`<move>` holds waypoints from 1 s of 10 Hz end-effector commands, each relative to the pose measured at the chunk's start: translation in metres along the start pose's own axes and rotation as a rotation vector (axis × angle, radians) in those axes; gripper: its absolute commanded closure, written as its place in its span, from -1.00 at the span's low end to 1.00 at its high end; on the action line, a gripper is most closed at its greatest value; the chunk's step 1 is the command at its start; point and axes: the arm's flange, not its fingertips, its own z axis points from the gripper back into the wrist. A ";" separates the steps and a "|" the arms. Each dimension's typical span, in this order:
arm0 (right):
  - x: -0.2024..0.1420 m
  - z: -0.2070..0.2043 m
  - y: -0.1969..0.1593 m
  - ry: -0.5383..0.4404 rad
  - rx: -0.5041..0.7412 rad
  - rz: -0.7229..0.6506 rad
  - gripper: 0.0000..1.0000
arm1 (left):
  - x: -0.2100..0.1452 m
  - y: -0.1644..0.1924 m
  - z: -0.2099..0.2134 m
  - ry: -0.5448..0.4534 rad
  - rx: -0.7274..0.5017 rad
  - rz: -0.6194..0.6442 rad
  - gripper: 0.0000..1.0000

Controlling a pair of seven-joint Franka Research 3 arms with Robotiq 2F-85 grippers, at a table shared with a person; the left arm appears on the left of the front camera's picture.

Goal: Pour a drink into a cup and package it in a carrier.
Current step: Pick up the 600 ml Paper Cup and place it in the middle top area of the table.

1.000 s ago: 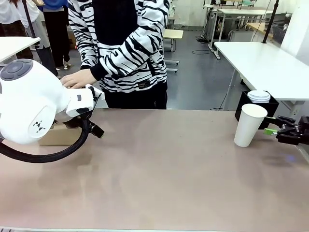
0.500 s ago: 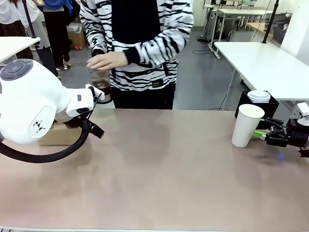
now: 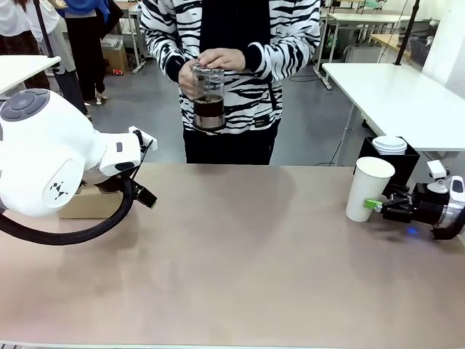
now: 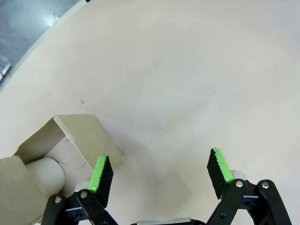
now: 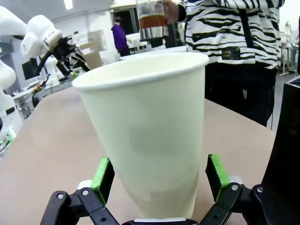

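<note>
The person at the far side holds a clear glass jug [image 3: 209, 98] of the dark drink [image 3: 210, 111] in both hands at chest height; the jug [image 5: 152, 18] also shows above the cup in the right wrist view. A tall white paper cup [image 3: 369, 189] stands at the table's right. My right gripper [image 3: 372, 205] is open, its green pads [image 5: 102, 180] on either side of the cup's [image 5: 150, 136] base with small gaps. My left gripper [image 4: 160, 171] hangs open over the table beside the brown cardboard carrier [image 4: 79, 140], which sits at the left [image 3: 91, 205].
A black open-topped box [image 3: 407, 161] with a stack of white lids [image 3: 390, 144] stands just behind the cup at the right edge. My bulky left arm [image 3: 43, 153] covers much of the table's left. The brown table [image 3: 240, 247] lies bare in the middle.
The person lifted the jug from the left and brought it in front of the chest. My right gripper slid left until its fingers flank the cup, which shifted slightly left.
</note>
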 end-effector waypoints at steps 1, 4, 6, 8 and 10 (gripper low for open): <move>-0.002 -0.015 -0.009 -0.003 -0.027 0.001 -1.00 | 0.000 0.000 0.000 -0.001 -0.001 0.001 -1.00; 0.002 -0.027 -0.011 -0.033 -0.007 -0.010 -1.00 | 0.000 0.000 0.000 -0.001 -0.001 0.001 -1.00; 0.006 -0.032 -0.011 -0.026 0.004 -0.013 -1.00 | 0.000 0.000 0.000 -0.001 -0.001 0.001 -1.00; 0.009 -0.034 -0.009 -0.027 0.026 -0.019 -1.00 | 0.000 0.000 0.000 -0.001 -0.001 0.001 -1.00; 0.008 -0.030 -0.009 -0.002 0.047 0.023 -0.60 | 0.000 0.000 0.000 -0.001 -0.001 0.001 -1.00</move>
